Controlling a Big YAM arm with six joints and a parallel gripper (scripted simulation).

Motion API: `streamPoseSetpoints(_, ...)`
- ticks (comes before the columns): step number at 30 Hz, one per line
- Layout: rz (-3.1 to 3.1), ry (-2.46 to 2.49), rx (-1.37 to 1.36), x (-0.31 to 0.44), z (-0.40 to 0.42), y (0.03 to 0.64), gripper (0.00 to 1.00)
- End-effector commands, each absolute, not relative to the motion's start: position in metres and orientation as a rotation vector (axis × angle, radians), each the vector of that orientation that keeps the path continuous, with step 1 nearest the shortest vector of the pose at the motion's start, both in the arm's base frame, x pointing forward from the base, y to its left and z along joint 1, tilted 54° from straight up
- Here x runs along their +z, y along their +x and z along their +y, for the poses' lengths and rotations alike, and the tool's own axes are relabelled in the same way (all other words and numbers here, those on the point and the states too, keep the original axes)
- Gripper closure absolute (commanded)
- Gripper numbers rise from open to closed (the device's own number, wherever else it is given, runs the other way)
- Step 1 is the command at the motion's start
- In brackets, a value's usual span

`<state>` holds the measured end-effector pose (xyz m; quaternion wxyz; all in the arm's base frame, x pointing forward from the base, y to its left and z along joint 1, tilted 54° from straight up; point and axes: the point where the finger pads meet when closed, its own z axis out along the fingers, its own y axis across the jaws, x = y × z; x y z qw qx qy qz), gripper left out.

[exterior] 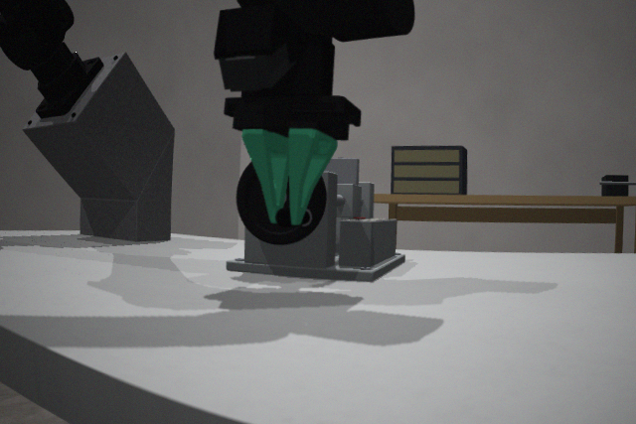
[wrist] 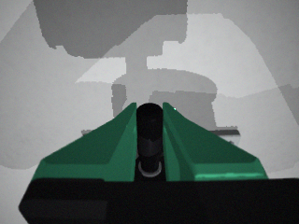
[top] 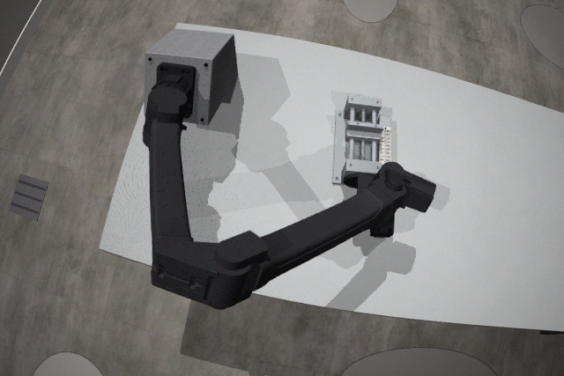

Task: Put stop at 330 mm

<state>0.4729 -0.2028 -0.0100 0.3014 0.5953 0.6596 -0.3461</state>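
The stop unit has a light grey base plate (top: 337,149) (exterior: 308,269), end blocks and rods. Its cross block (top: 363,134) sits on the rods, a little above their middle in the top view. A pale scale (top: 386,149) runs beside it, with a small red mark at the cross block's height; its numbers are too small to read. The black handwheel (exterior: 251,206) stands upright on the near end block. My gripper (exterior: 285,221) (wrist: 149,111) is shut on the handwheel's black crank knob (wrist: 149,121), low on the wheel's face. The fingers point down, one on each side of the knob.
The grey arm pedestal (top: 191,41) (exterior: 117,152) stands on the white table (top: 478,226) (exterior: 462,348), to the left. My forearm (top: 318,231) reaches over the table to the handwheel. A wooden bench (exterior: 503,200) with a drawer cabinet (exterior: 426,171) stands in the background.
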Motion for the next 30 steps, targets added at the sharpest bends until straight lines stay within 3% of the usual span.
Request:
streamPoseSetpoints(1,1.759,1.54,-0.844,0.0,-0.172,0.505,0.94)
streamPoseSetpoints(30,1.738,1.545,-0.819,0.026,-0.156,0.502,0.94)
